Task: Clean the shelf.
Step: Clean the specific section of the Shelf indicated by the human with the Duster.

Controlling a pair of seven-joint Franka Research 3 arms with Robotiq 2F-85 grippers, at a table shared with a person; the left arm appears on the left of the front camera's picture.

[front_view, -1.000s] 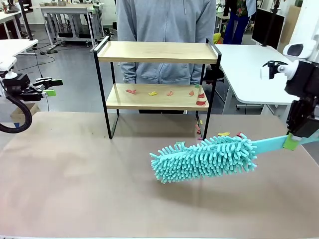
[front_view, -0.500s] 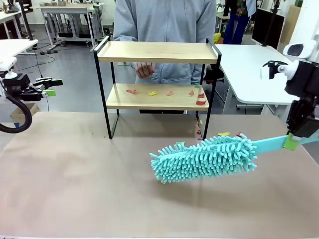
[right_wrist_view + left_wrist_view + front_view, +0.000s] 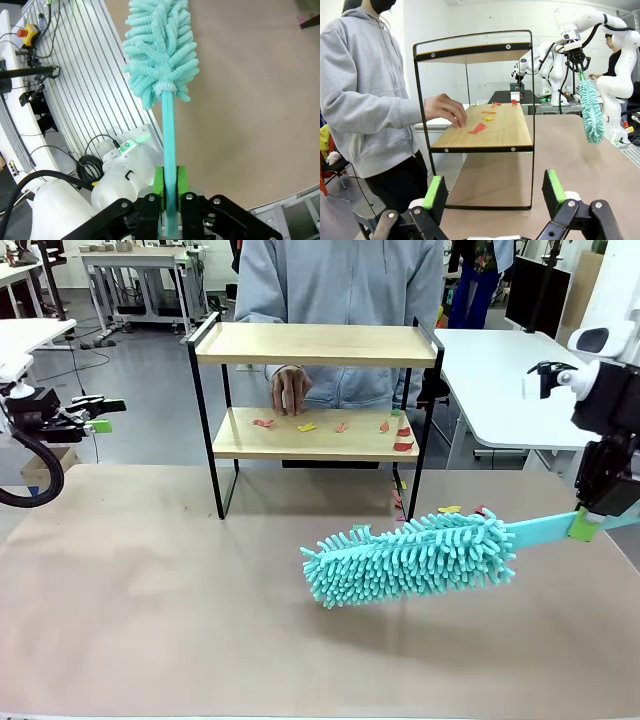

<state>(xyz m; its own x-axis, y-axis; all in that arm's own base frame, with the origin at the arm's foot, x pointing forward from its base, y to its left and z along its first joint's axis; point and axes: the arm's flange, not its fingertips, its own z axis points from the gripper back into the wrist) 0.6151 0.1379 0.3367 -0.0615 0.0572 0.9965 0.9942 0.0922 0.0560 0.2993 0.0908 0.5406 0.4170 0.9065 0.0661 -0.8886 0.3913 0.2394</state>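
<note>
Standing at the far middle of the tan table (image 3: 140,600), the shelf (image 3: 315,344) is a small rack: two pale, smooth wooden boards set in a thin black metal frame on four slim legs. Flat scraps (image 3: 340,427) of red, orange and yellow paper lie scattered over the lower board, and a few more lie on the tabletop by the rack's right front leg. A person in a soft grey hooded top stands behind it. One hand (image 3: 290,390) reaches in between the boards, fingers curled down over the left end of the lower board, near the scraps.

The right gripper (image 3: 170,186) is clamped tight on the flat turquoise plastic handle of a duster (image 3: 410,558), with a green pad pressed to each side. The duster's head is a long, plump brush of soft chenille fingers. It lies nearly level, low over the table in front of the shelf and apart from it.

The left gripper (image 3: 492,195) hangs beyond the table's left edge, well apart from the shelf. Its jaws are spread wide, with nothing between the green pads.
</note>
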